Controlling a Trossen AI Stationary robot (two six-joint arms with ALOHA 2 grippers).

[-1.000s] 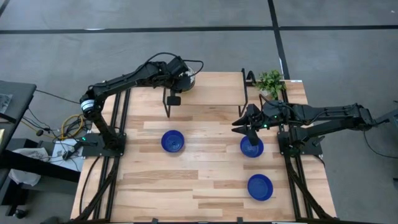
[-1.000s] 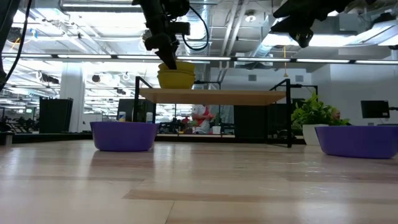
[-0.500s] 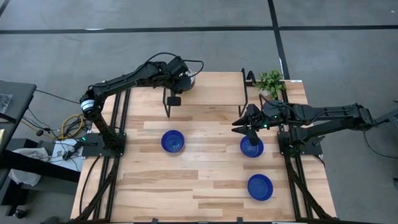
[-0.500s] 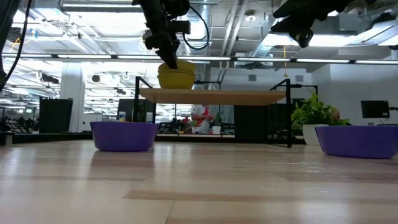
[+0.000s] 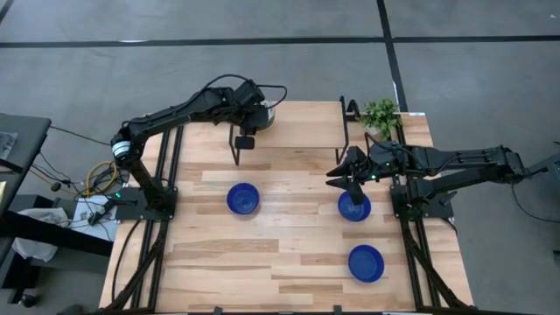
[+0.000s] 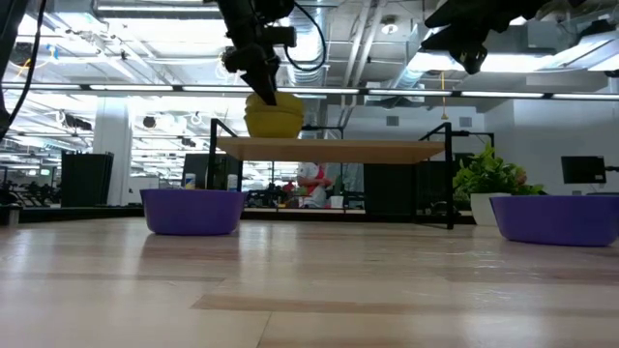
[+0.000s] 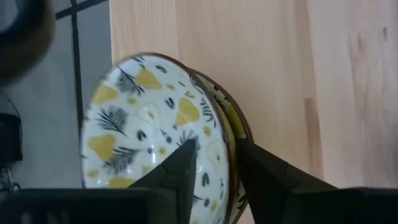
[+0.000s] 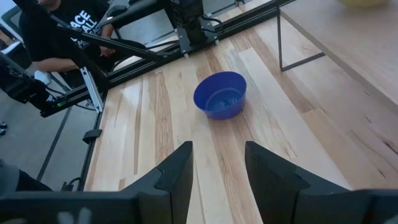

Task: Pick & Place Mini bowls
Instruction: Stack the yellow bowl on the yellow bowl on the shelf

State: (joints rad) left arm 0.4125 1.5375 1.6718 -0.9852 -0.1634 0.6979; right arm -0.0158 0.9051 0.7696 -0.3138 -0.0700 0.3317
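- Patterned bowls (image 7: 149,130): stacked on the shelf (image 7: 273,74), top rim between the left jaws (image 7: 214,163), released, not clenched.
- Likely rigid, glossy, slippery, breakable; best pinched at the rim.
- Right jaws (image 8: 217,163) parted, empty, above a blue bowl (image 5: 354,206) on the tabletop (image 5: 289,245).

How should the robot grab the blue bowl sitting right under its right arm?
Probably by the rim. The blue bowl sits upright and open on the table, with thin walls and nothing inside, so the right gripper above it could tilt to point down, line up with the rim and lower, one finger inside the wall and one outside, then pinch.
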